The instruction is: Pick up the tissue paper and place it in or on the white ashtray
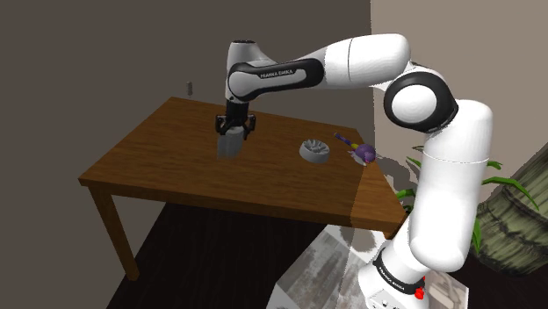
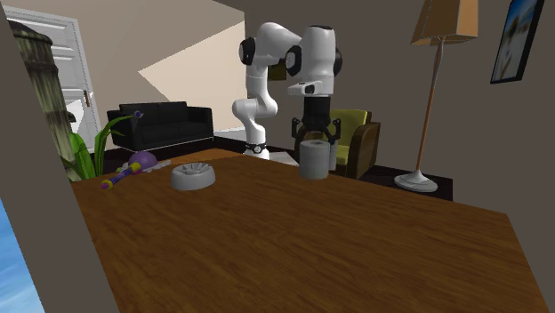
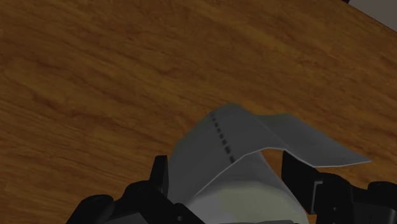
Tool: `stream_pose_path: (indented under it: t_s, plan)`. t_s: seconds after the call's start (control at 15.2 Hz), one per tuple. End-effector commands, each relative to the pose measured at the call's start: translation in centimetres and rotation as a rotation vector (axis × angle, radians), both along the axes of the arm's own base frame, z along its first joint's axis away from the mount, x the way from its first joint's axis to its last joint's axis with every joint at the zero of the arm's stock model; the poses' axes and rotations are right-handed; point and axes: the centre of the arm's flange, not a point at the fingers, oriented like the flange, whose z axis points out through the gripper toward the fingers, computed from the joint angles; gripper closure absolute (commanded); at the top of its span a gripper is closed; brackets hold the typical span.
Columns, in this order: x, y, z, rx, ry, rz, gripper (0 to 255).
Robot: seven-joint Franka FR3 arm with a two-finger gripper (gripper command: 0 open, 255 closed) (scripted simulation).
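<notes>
- Jaws are closed on the upper part of the tissue roll (image 1: 229, 146); in the wrist view one black finger sits against each side of the roll, so the grip reads as clamped.
- The gripper (image 1: 234, 131) points straight down from the arm. This is judged to suit a top grasp on an upright cylinder, since it keeps the roll vertical for carrying.
- The roll is over the middle of the brown wooden table (image 1: 158, 145), directly under the hand. Whether its base touches the wood or is just clear of it cannot be told.
- The ashtray (image 1: 313, 152), the drop target, sits at 3 o'clock from the roll in the shoulder view. In the second exterior view it sits between 8 and 9 o'clock from the roll. The two are apart, with bare wood between them.
- A purple toy (image 1: 360, 151) lies just past the ashtray, at 3 o'clock from it in the shoulder view, near the table edge. It is judged to be outside the transfer path.
- Appearance of the roll: a pale grey-white, squat cylinder.
- A loose sheet (image 3: 305, 137) folds outward from the roll in the wrist view, with a dotted perforation line running across it.
- The free flap is judged likely to trail or catch on the ashtray rim during placement.
</notes>
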Motion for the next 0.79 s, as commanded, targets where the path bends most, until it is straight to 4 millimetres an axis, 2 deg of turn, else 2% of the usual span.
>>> stream_pose_path:
  t_s: [0.0, 0.59, 0.73]
  plan:
    - [0.0, 0.0, 1.1, 0.0, -0.001, 0.0, 255]
    - [-0.1, 0.0, 5.5, 0.0, -0.001, 0.0, 255]
    - [-1.2, -2.4, 5.6, 0.0, -0.001, 0.0, 255]
